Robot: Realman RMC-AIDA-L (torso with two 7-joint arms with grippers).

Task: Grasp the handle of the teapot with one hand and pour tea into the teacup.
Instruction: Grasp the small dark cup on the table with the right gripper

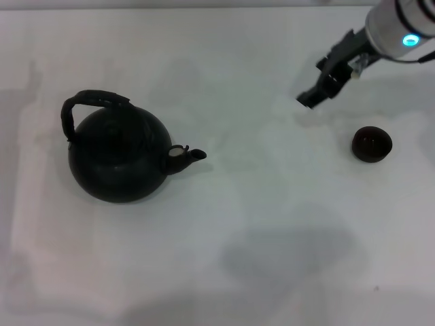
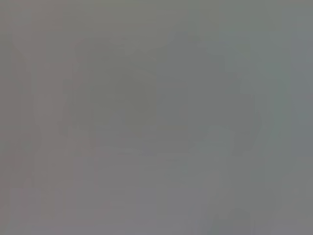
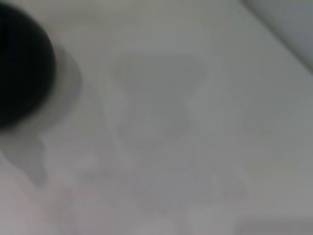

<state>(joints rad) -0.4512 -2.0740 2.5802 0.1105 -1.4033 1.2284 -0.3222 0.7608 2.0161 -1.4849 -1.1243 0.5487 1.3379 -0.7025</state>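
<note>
The round matte-black teapot (image 1: 119,156) stands on the white table at the left, its short spout (image 1: 189,157) pointing right. Its arched black handle (image 1: 88,103) rises over the top, leaning left. The small dark teacup (image 1: 371,144) stands upright at the right. The teapot shows as a dark round shape in the right wrist view (image 3: 19,68). My right gripper (image 1: 314,95) hangs above the table at the upper right, to the upper left of the teacup and apart from it, holding nothing. My left gripper is out of view; its wrist view shows only blank grey.
The white table (image 1: 272,204) spreads between the teapot and the teacup. A faint shadow lies on it at the lower middle. The table's edge (image 3: 279,29) shows in the right wrist view.
</note>
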